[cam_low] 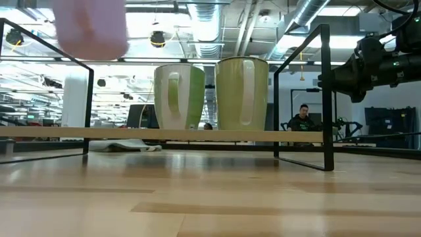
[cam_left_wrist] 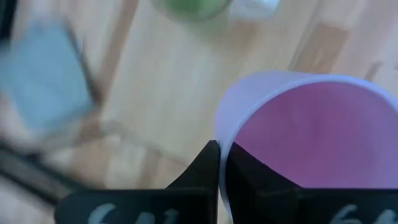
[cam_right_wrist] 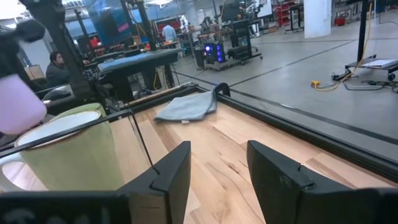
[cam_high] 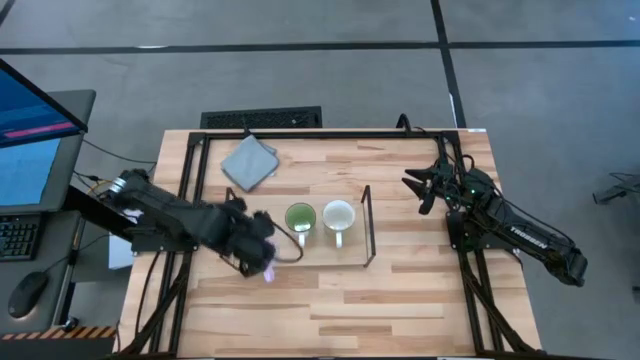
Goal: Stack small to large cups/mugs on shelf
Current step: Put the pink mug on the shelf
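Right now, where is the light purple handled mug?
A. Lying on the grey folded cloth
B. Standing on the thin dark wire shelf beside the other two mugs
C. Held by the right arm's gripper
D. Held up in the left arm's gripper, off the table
D: the left gripper is pinching the rim of the light purple handled mug, which in the low view hangs above the wooden tabletop.

Two markings show: white characters on the left gripper and white lettering on the right arm (cam_high: 528,238) (too small to read)
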